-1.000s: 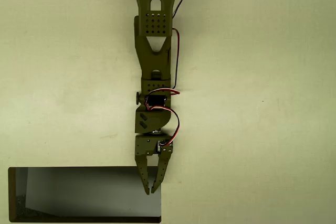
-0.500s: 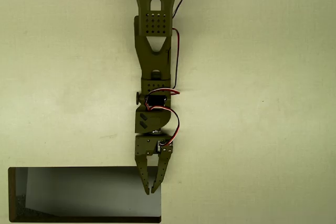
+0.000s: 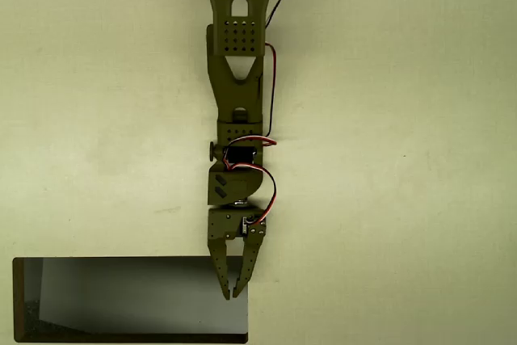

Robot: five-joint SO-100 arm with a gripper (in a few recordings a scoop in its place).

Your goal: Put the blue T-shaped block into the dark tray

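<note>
Over the dark tray (image 3: pixel 121 300)'s right rim, the tool (image 3: pixel 233 292) seems closed.

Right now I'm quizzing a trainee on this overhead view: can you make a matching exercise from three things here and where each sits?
Things:
1. dark tray
2. gripper
3. red and black wires

Places:
A. along the arm's right side, mid-picture
B. bottom left corner of the picture
C. over the tray's right end, fingertips close together

Pairs: 1-B, 2-C, 3-A
</note>
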